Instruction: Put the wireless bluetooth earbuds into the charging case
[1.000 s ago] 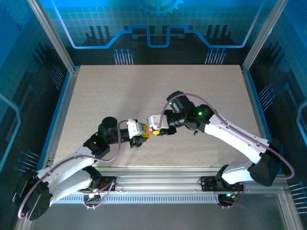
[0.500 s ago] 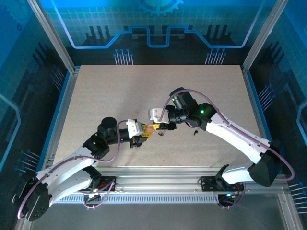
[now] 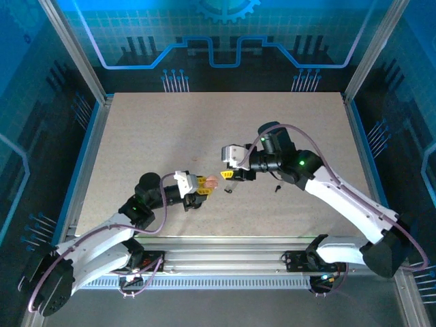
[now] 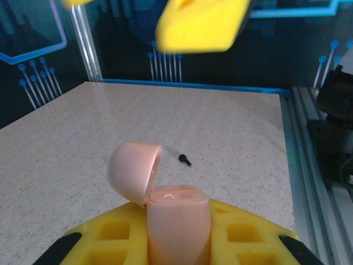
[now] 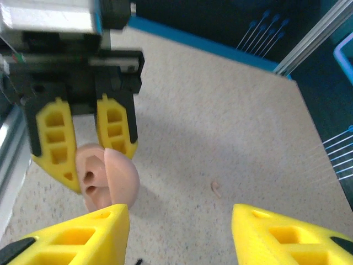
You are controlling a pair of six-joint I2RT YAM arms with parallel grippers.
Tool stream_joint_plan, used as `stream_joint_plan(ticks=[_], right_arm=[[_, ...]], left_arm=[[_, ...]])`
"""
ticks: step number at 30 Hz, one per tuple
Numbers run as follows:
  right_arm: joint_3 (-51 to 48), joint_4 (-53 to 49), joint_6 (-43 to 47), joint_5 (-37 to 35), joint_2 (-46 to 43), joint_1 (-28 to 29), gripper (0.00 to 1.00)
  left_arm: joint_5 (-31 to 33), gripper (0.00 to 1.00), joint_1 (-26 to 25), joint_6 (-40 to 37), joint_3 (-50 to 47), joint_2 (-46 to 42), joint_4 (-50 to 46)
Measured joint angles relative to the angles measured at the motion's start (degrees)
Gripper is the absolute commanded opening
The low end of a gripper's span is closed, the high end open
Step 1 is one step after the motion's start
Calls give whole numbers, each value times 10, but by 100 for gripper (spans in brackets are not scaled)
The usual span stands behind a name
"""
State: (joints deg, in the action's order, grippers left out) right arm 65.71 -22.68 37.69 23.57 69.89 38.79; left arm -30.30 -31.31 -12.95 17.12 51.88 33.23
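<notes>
Left gripper (image 3: pixel 204 186) sat nearest the bases, jaws clamped on the pale pink round plastic charging case (image 4: pixel 176 221). Case was held upright, its domed lid (image 4: pixel 132 171) hinged open toward 10 o'clock in the left wrist view. Sockets showed as two dark holes in the right wrist view; they looked empty to me, couldn't confirm. Just past it, at 1 o'clock from the case in the top view, right gripper (image 5: pixel 179 237) hung above the speckled beige table (image 3: pixel 170 129), yellow fingers well apart and nothing between them. Key relation: a tiny pale pink earbud (image 5: pixel 216 189) lay loose on the table just ahead of the right gripper's gap. In the right wrist view that was about 1 o'clock from the gap and 3 o'clock from the case, apart from both. Its long axis seemed to run 11-to-5 in that view, roughly along the gap, so the fingers would close across its short side; too small to be sure. Right arm was the nearer and the free one, so my call was that the pick fell to it, with little wrist turn needed. Farther out, a tiny black earbud (image 4: pixel 185 160) lay on the table beyond the case, at 12 o'clock in the left wrist view, apart from it.
</notes>
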Motion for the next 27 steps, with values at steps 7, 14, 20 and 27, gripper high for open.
stream_joint_plan(ticks=[7,14,20,27], right_arm=[[-21,54,-108,33,-20,-32,54],[16,54,-259,1,90,-33,52],[136,-2,-358,-57,229,-33,46],[278,-71,-395,-132,369,-22,46]], left_arm=[[6,9,49,62,-51,-1,123],[30,8,83,100,-110,-10,231],[69,8,112,120,-147,-37,297],[131,8,135,129,-163,-133,293]])
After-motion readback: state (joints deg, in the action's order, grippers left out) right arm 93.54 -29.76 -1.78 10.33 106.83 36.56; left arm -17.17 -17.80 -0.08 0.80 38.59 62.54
